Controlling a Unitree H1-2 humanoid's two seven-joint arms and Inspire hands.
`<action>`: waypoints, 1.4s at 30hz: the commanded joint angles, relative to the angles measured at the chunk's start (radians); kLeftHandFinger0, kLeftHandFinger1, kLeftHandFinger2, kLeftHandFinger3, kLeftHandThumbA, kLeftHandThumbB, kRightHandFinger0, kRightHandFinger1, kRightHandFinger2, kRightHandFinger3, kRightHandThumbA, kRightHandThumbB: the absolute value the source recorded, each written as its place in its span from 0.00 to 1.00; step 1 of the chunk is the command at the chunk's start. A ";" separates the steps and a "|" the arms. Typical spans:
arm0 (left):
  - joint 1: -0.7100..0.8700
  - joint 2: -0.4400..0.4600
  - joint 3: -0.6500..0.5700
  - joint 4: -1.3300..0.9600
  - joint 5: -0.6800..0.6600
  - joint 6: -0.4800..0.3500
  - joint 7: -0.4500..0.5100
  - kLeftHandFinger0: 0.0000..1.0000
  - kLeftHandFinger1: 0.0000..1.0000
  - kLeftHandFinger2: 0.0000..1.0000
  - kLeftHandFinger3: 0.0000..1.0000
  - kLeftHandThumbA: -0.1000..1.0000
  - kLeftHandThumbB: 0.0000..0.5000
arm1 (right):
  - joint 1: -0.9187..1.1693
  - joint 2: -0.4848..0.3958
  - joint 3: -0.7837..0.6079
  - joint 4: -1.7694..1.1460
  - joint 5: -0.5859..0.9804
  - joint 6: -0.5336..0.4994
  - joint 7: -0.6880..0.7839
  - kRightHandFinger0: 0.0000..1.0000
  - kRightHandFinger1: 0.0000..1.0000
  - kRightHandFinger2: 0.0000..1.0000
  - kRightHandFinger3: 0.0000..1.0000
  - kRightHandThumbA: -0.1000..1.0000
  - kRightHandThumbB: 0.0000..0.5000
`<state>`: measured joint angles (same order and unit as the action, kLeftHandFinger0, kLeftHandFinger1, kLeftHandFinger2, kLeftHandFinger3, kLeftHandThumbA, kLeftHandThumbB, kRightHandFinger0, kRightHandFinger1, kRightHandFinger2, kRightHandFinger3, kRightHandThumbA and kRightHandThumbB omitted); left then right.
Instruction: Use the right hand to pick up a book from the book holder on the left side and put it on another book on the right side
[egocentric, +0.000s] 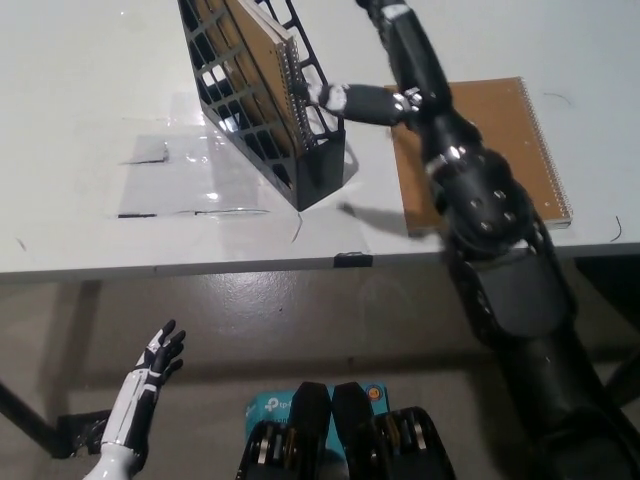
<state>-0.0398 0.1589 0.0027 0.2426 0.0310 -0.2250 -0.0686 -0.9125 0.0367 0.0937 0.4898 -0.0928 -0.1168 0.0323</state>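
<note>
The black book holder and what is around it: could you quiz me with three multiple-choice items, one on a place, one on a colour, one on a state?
1. Where does the brown book lie?
A. flat on the table, at the holder's picture-right
B. on the floor
C. inside the holder

2. What colour is the book holder?
A. red
B. black
C. white

3. How is the right hand?
A. clamped on the brown book
B. under the table
C. open, at the holder's books

A: it rests on the tabletop. B: its lattice is black. C: nothing is held. The left hand rests low.

A blue box (268, 408) on the floor bears a white logo that looks like "tp-link", partly hidden. Nothing else can be read.
</note>
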 joint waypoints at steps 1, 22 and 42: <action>-0.005 0.005 -0.003 -0.030 -0.004 -0.043 -0.009 1.00 1.00 1.00 1.00 1.00 0.33 | -0.108 0.023 -0.014 0.089 -0.001 -0.035 -0.036 1.00 1.00 1.00 1.00 0.98 0.63; -0.018 0.014 -0.016 -0.034 0.034 -0.027 -0.001 1.00 1.00 1.00 1.00 0.96 0.31 | -0.214 0.068 -0.021 0.344 0.022 -0.068 -0.024 0.99 1.00 1.00 1.00 0.99 0.61; -0.028 0.010 -0.016 -0.025 0.043 -0.022 -0.004 1.00 1.00 1.00 1.00 0.93 0.30 | -0.206 0.080 -0.023 0.452 0.033 -0.068 -0.003 0.94 1.00 1.00 1.00 1.00 0.52</action>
<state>-0.0530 0.1600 -0.0058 0.2387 0.0640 -0.2251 -0.0695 -1.0566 0.1031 0.0791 0.9304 -0.0780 -0.1456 0.0215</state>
